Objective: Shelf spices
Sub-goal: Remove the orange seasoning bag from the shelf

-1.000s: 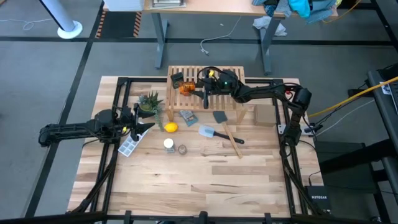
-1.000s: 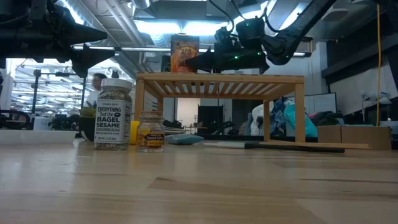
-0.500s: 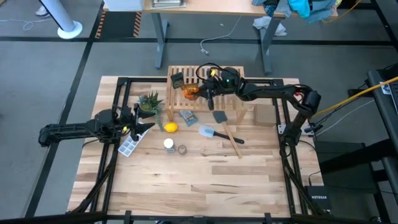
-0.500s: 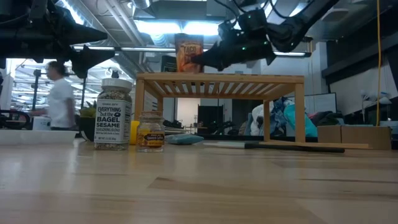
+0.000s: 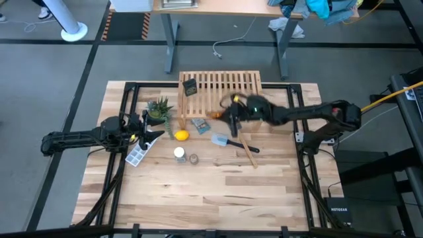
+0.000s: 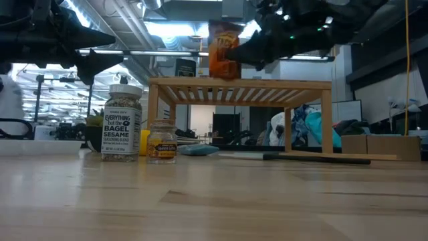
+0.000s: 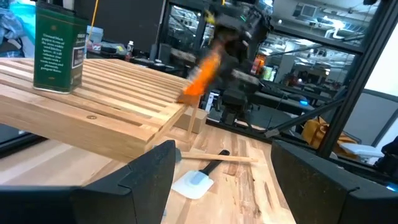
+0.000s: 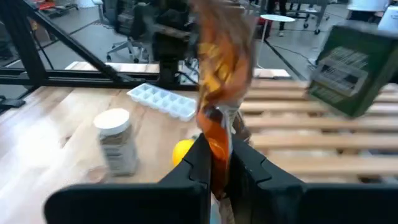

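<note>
The wooden slatted shelf (image 5: 225,84) stands at the table's far side. The black square container (image 5: 190,86) stands on the shelf's left part. The orange container (image 5: 215,114) is in my right gripper (image 5: 223,116), which is shut on it over the shelf's near edge (image 6: 224,57). On the tabletop in front of the shelf stand the white-capped jar (image 5: 179,153) (image 6: 121,124) and the tiny glass jar (image 5: 193,158) (image 6: 161,142). My left gripper (image 5: 156,134) waits open at the table's left side, above the tray. My right gripper pinches the orange container by one end (image 8: 217,146) between its two fingers (image 8: 200,163). The fingers come about level from the table's right side. The container stands roughly upright over the shelf's near edge (image 6: 224,75). Whether its bottom touches the slats cannot be told.
A lemon (image 5: 181,136), a potted plant (image 5: 158,108) and a white ice tray (image 5: 137,156) lie left of the shelf. A grey-blue spatula (image 5: 223,140), a wooden utensil (image 5: 246,148) and a small blue card (image 5: 199,123) lie in front of it, and a box (image 5: 281,121) to its right.
My right gripper has carried the orange container from the shelf's far left part, beside the black container, toward the table's near edge and somewhat to the right, as far as the shelf's near edge. It has stayed shut on the container.
</note>
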Robot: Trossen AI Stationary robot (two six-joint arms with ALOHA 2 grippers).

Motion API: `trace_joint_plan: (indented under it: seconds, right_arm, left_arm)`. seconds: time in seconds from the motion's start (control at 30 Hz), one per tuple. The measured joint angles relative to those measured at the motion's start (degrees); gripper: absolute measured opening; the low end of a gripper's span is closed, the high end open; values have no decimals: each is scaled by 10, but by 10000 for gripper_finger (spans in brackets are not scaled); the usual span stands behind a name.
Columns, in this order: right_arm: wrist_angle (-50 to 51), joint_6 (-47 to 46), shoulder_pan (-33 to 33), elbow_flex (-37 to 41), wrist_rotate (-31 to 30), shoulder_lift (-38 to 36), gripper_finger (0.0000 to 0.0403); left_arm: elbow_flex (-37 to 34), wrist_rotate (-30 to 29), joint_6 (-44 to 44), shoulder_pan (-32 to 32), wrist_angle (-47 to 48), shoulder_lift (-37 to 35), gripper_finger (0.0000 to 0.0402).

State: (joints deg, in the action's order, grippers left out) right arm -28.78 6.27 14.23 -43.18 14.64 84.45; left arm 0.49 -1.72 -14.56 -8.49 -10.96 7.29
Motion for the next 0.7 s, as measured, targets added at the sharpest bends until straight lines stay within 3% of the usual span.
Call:
trace_joint_plan:
  seconds: [0.23, 0.37, 0.57, 0.7]
  right_arm:
    - [-131, -51, -121, 93, -167, -6, 27]
    - [-140, -55, -168, 109, -267, -6, 27]
    - [-160, -97, -204, 111, -305, 50, 27]
    - [-250, -122, -212, 111, -321, 135, 27]
  left_arm:
    - [0, 0, -1, 0, 1, 0, 258]
    - [0, 0, -2, 0, 1, 0, 258]
    - [0, 0, -2, 0, 1, 0, 258]
    - [0, 0, -2, 0, 1, 0, 258]
